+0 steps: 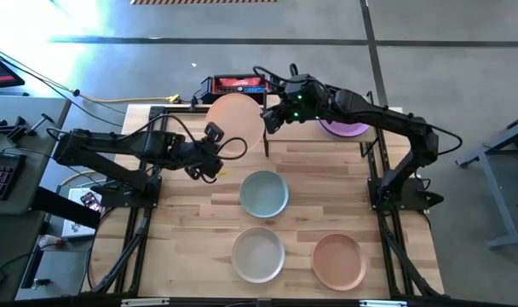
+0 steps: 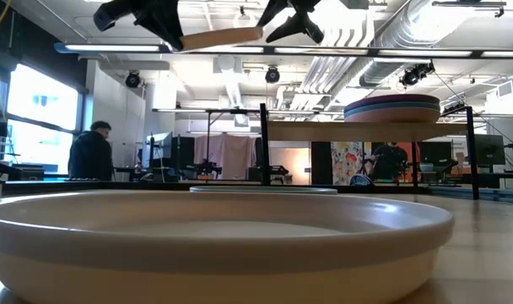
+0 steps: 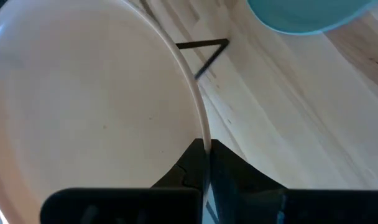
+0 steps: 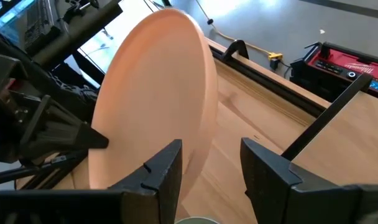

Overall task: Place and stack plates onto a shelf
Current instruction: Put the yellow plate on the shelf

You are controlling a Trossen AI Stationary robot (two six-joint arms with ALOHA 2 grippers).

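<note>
My left gripper (image 1: 213,156) is shut on a peach plate (image 1: 236,122) and holds it in the air over the table, just left of the shelf (image 1: 303,135). The plate also shows in the low view (image 2: 224,35). My right gripper (image 1: 268,119) is open at the plate's right edge. In its wrist view (image 4: 211,154) the plate's rim (image 4: 204,118) runs down beside one finger; I cannot tell whether they touch. A stack of plates, purple on top (image 1: 344,128), rests on the shelf's right part (image 2: 391,110). My left gripper pinches the peach plate's rim (image 3: 205,138) between its two fingers, one on each face. The fingers come slanting down from the table's left side (image 2: 168,34). The plate is lifted clear above the table and lies nearly flat.
On the table in front of the shelf lie a pale teal plate (image 1: 264,194), an off-white plate (image 1: 258,254) and a peach-orange plate (image 1: 339,260). The off-white plate fills the low view's foreground (image 2: 214,245). The shelf's thin black legs (image 3: 204,53) stand by the teal plate.
</note>
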